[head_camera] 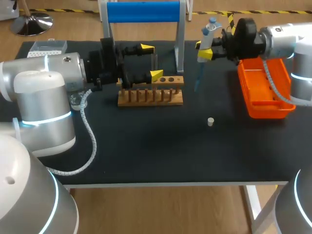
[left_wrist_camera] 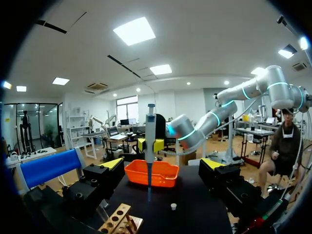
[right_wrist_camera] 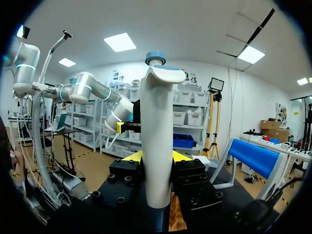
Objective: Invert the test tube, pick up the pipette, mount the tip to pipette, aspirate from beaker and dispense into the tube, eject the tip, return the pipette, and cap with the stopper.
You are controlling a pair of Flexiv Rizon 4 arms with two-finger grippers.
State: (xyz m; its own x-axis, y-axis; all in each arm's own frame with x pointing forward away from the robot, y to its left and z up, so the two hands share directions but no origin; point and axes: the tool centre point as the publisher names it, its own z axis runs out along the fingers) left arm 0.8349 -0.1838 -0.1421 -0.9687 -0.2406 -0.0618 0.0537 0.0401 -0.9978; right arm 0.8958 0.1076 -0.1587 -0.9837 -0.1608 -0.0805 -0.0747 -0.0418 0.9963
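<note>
Right claw (head_camera: 204, 50) clamped on pipette (head_camera: 208, 35), 1 o'clock over surface (head_camera: 146, 146), vertical, tip (head_camera: 197, 84) down, probably staged for liquid transfer. Left claw (head_camera: 151, 62) wide open, empty, at 12 o'clock of rack (head_camera: 151, 97). Stopper (head_camera: 210, 121) loose, 4 o'clock of rack.

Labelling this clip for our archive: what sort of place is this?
Probably a robotics lab's wet-chemistry bench: the right gripper holds a pipette, with a wooden tube rack and an orange tray on the table.

Left hand (head_camera: 151, 62) agape — right hand (head_camera: 202, 50) tight round the pipette (head_camera: 208, 30).
</note>
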